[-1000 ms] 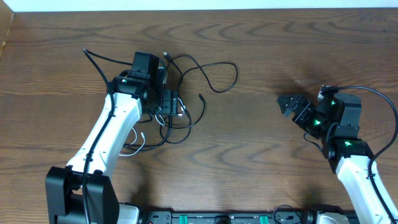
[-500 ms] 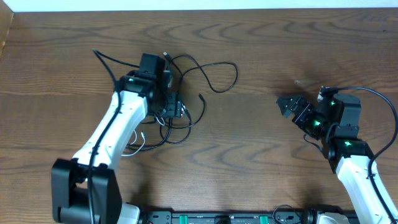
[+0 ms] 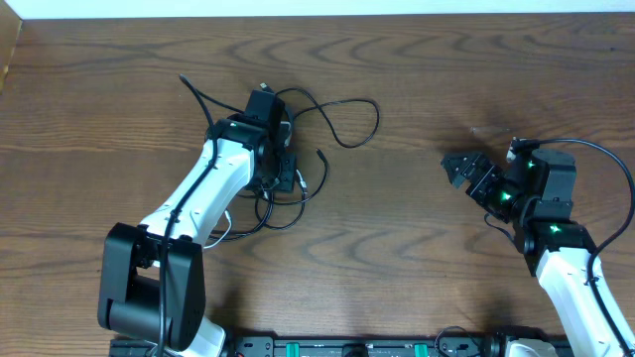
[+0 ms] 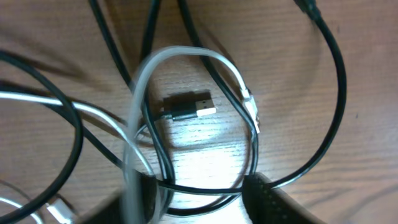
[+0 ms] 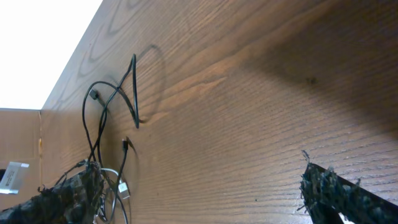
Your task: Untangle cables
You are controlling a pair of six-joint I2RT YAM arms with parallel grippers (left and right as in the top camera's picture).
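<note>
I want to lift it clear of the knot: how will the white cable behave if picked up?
Probably floppy: the white cable lies in loose curves, so it should sag. Likely to drag the black cables along, since they cross through its loop. It looks thin, so probably light.

Overhead: fixed above, straight down, most of the table [image 3: 417,119] in frame. My left wrist cam: pointing down, very close on cables [image 4: 180,50]. My right wrist cam: low, oblique across table; same cables distant, shared by all three.
</note>
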